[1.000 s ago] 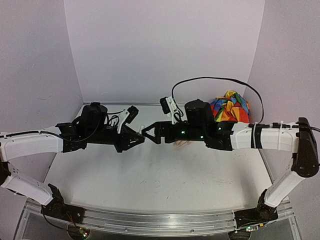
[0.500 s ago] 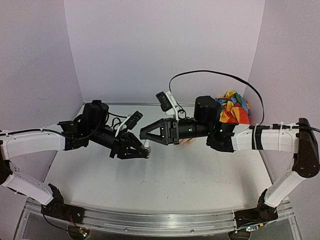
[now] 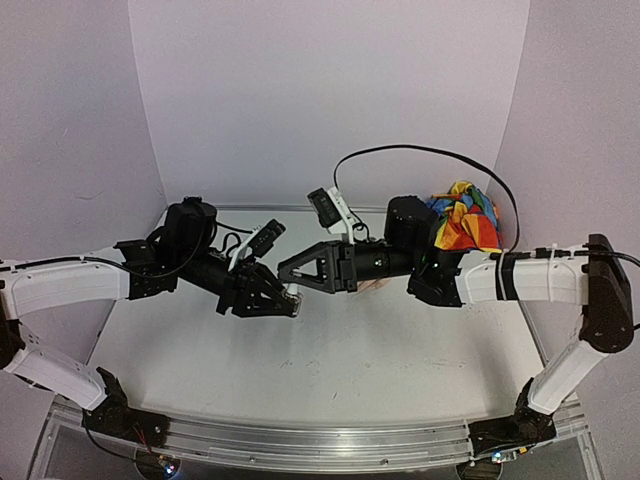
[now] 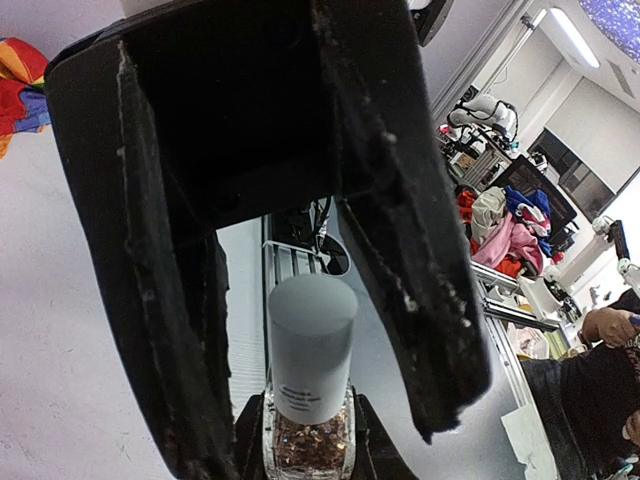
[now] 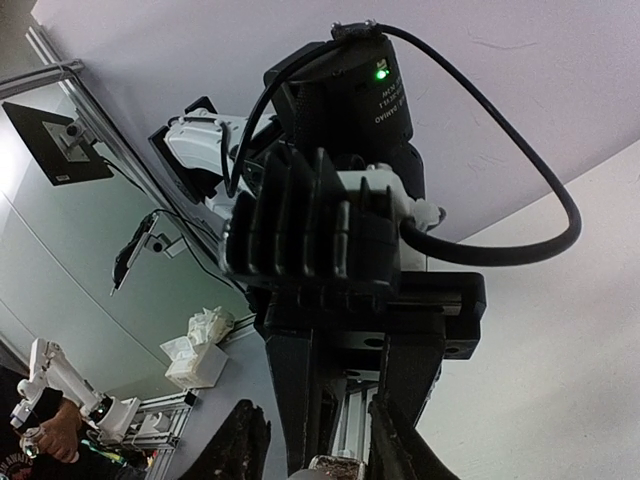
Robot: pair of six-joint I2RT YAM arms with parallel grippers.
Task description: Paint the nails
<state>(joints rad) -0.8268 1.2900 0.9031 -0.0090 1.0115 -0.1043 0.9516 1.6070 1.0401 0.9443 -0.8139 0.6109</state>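
Note:
My left gripper point(image 3: 284, 301) is shut on a tiny polish bottle point(image 3: 291, 297) of pinkish glitter point(image 4: 310, 440) with a white cap point(image 4: 312, 345). It holds the bottle in the air over the table's middle. My right gripper point(image 3: 283, 270) reaches in from the right. Its fingers point(image 4: 400, 250) stand on either side of the cap, and a narrow gap shows beside it. A bit of the bottle point(image 5: 330, 468) peeks between them in the right wrist view. A peach mannequin hand point(image 3: 374, 285) lies mostly hidden under the right arm, and its rainbow sleeve point(image 3: 462, 222) sits behind. The nails do not show.
Pale walls close in the white table point(image 3: 330, 370) at the back and both sides. A black cable point(image 3: 430, 157) loops above the right wrist. The rainbow fabric point(image 4: 20, 75) also shows at the far left of the left wrist view.
The left gripper has dropped lower and tilted with the bottle. The right gripper has rolled over.

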